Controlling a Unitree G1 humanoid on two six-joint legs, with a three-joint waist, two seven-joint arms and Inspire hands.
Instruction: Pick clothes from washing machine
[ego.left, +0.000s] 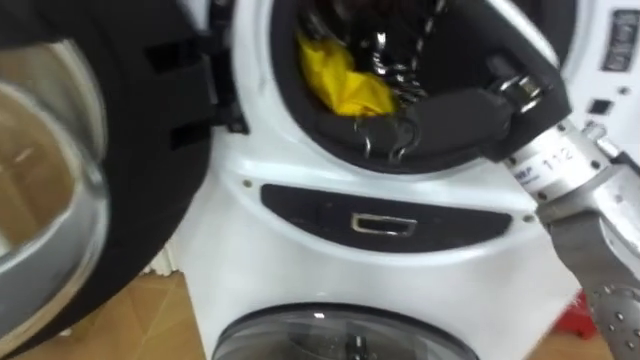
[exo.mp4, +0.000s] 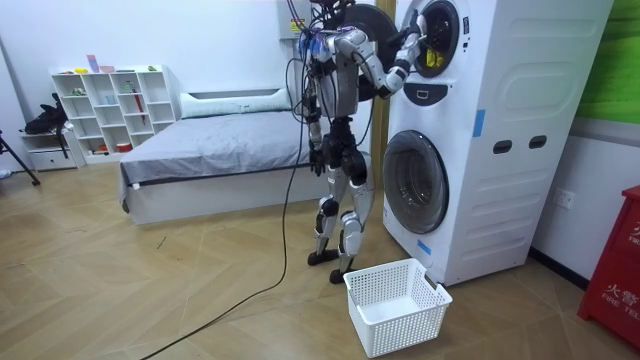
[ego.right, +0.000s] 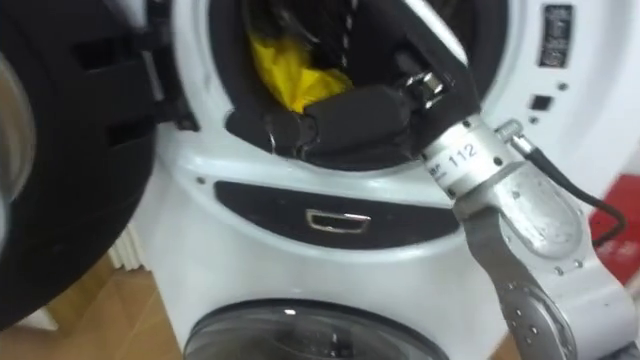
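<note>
A yellow cloth (ego.left: 345, 80) lies in the drum of the upper washing machine (ego.left: 240, 240), just inside the round opening. My right hand (ego.left: 445, 120) reaches in from the right and moves quickly in the opening, right below the cloth. Its fingers (ego.left: 385, 135) are open and touch the cloth's lower edge, with no cloth seen between them. In the room view I stand upright facing the stacked machines, my right hand (exo.mp4: 405, 52) raised to the upper drum (exo.mp4: 432, 30) and my left hand (exo.mp4: 317, 155) hanging at my side.
The upper machine's open door (ego.left: 60, 180) hangs wide at my left. The lower machine's shut glass door (ego.left: 330, 335) is below. A white laundry basket (exo.mp4: 395, 305) stands on the wooden floor by my feet. A bed (exo.mp4: 210, 150) and a shelf (exo.mp4: 110, 105) are behind me.
</note>
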